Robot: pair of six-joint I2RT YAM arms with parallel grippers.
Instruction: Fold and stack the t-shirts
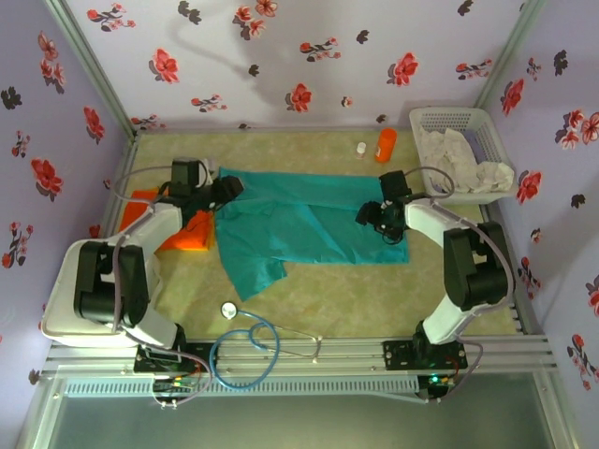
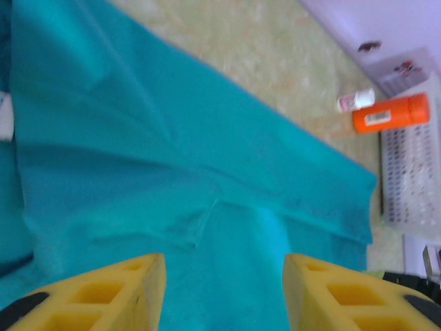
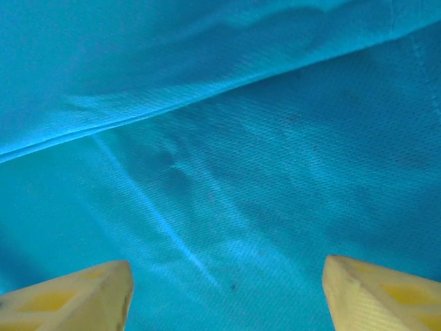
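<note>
Teal t-shirt (image 1: 309, 224) creased | left gripper (image 2: 224, 265) spread over it | right gripper (image 3: 227, 265) spread | orange bottle (image 1: 386, 145), basket (image 1: 449, 114) beyond

One teal t-shirt (image 1: 309, 224) and one orange t-shirt (image 1: 192, 238) are lying here, making two; one orange bottle (image 1: 386, 145), one small white bottle (image 1: 361, 149), one white basket (image 1: 449, 117) and one stethoscope (image 1: 228, 310) are sitting nearby

Left end effector (image 1: 227, 190) and right end effector (image 1: 370, 217) point toward each other, jaws parted.
</note>
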